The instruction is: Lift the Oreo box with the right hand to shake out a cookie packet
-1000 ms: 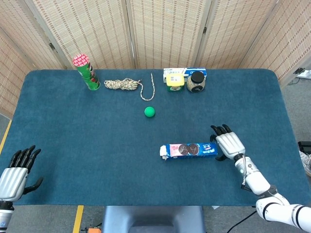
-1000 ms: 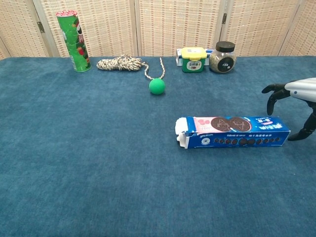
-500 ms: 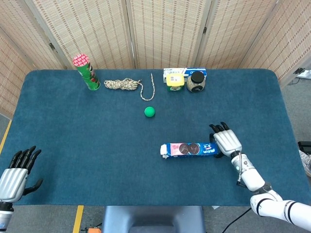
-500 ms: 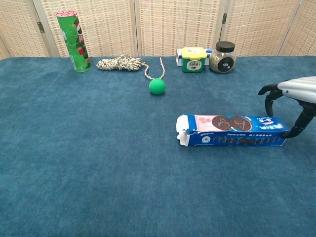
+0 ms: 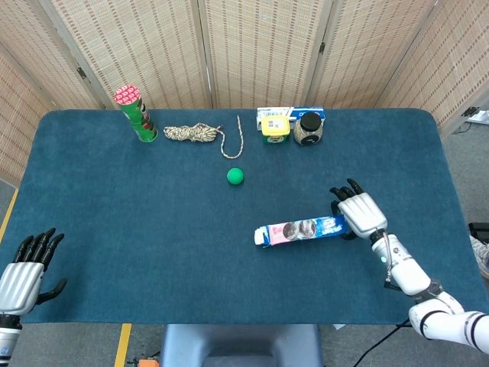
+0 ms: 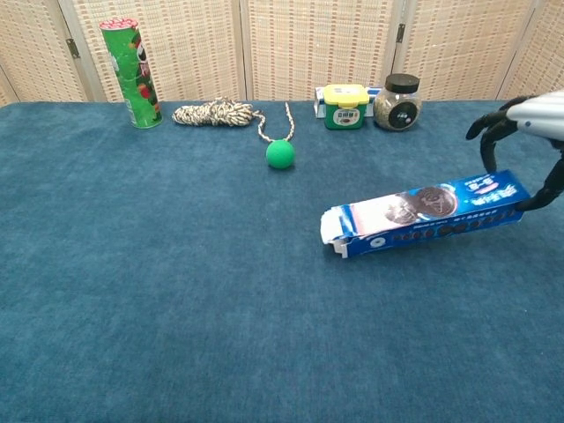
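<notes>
We find no legible text. Oreo box point(image 6: 427, 216), near right: cookie pictures, lettering too small. Green can point(image 6: 130, 74), far left, yellow-lidded tub point(image 6: 344, 106), far centre: labels unreadable.

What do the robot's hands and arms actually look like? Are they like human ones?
Roughly human-shaped. The right hand and left hand both have a silver-grey metal back and slim black fingers. Behind the right hand comes a white, rounded forearm with a darker band near its lower joint. No sleeves show, but a loose cable hangs along the right forearm.
</notes>
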`<action>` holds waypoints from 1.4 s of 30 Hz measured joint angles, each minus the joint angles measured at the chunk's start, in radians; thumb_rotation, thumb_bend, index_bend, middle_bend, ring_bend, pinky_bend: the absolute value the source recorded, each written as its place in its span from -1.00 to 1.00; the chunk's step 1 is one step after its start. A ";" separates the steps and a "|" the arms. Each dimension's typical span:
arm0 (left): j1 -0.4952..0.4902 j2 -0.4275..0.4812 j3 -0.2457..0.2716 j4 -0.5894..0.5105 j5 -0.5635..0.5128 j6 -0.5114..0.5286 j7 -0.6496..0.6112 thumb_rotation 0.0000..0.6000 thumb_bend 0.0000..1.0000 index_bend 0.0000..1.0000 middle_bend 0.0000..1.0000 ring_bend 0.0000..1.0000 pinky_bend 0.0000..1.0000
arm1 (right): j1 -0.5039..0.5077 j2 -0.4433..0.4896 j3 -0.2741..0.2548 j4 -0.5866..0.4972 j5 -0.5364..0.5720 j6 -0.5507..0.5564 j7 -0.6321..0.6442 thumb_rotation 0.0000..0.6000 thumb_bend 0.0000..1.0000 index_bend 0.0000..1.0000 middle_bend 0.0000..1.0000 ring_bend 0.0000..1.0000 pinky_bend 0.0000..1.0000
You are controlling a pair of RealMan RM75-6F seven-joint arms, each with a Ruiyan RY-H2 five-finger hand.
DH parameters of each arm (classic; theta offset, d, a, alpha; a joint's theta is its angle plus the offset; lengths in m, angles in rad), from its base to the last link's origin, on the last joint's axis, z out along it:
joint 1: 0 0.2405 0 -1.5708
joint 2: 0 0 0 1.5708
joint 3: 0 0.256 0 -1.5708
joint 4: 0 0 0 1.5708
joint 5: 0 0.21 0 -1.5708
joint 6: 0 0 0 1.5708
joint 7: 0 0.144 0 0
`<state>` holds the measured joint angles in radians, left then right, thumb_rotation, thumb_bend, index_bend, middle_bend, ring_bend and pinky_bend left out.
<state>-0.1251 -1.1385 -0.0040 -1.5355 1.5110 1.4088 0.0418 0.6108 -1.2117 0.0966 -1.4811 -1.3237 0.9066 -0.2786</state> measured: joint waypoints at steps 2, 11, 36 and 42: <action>-0.004 -0.003 -0.004 0.001 -0.013 -0.012 0.011 1.00 -0.35 -1.00 -1.00 -1.00 -1.00 | -0.009 0.054 -0.003 -0.048 -0.019 0.038 -0.049 1.00 -0.69 0.13 -0.64 -0.67 -1.00; -0.018 -0.013 -0.017 0.001 -0.061 -0.052 0.045 1.00 -0.35 -1.00 -1.00 -1.00 -1.00 | -0.024 0.257 0.009 -0.250 -0.068 0.122 -0.171 1.00 -0.69 0.15 -0.64 -0.67 -1.00; -0.062 -0.016 -0.020 0.012 -0.120 -0.152 0.036 1.00 -0.35 -1.00 -1.00 -1.00 -1.00 | -0.054 0.650 0.068 -0.444 -0.021 0.034 0.145 1.00 -0.69 0.18 -0.64 -0.71 -1.00; -0.063 -0.018 -0.020 0.013 -0.123 -0.152 0.040 1.00 -0.35 -1.00 -1.00 -1.00 -1.00 | -0.066 0.672 0.074 -0.459 -0.039 0.035 0.170 1.00 -0.69 0.18 -0.64 -0.72 -1.00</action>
<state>-0.1880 -1.1565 -0.0237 -1.5222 1.3883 1.2571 0.0813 0.5443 -0.5402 0.1706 -1.9400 -1.3622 0.9420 -0.1087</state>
